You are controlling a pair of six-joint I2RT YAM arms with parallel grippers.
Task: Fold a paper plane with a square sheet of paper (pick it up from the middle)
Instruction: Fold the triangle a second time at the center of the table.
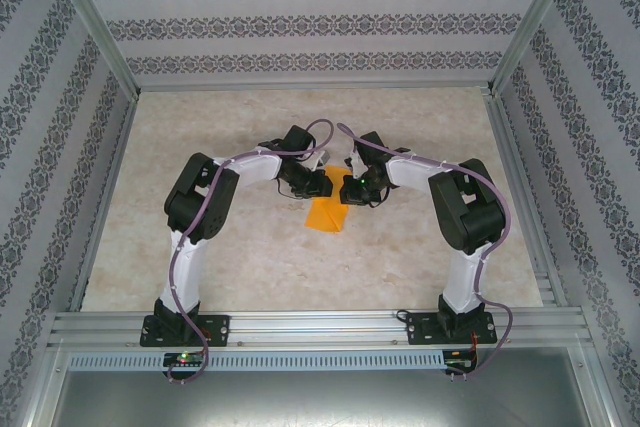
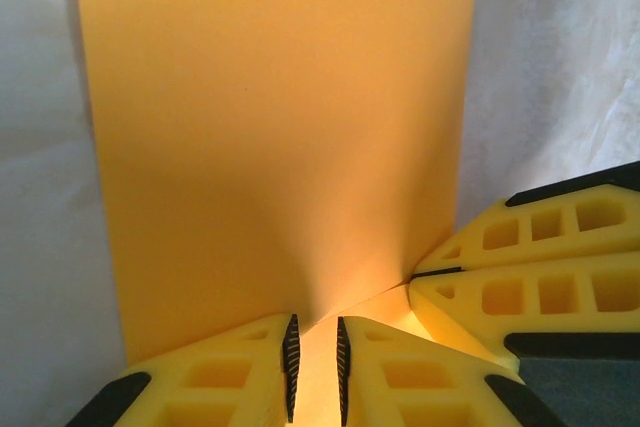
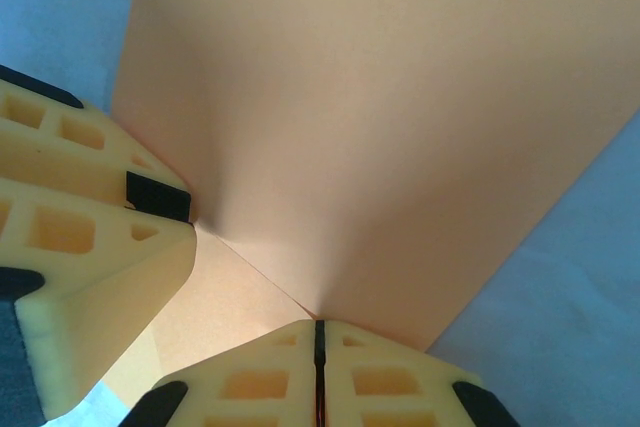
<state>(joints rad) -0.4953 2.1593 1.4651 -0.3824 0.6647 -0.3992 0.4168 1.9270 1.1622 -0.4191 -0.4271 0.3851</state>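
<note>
My left fingers part open, at edge of square sheet of paper. Right fingers fully closed on same edge, just beside. Surface pale, marbled. Patterned walls on three sides. From above, my wrists cover sheet's far end. Sheet mid-surface, long axis running from fingers toward my bases.

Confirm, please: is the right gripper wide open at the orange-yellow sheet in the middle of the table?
No: the right gripper is shut on the square sheet of paper, not wide open, as the right wrist view shows. The rest is right.
</note>
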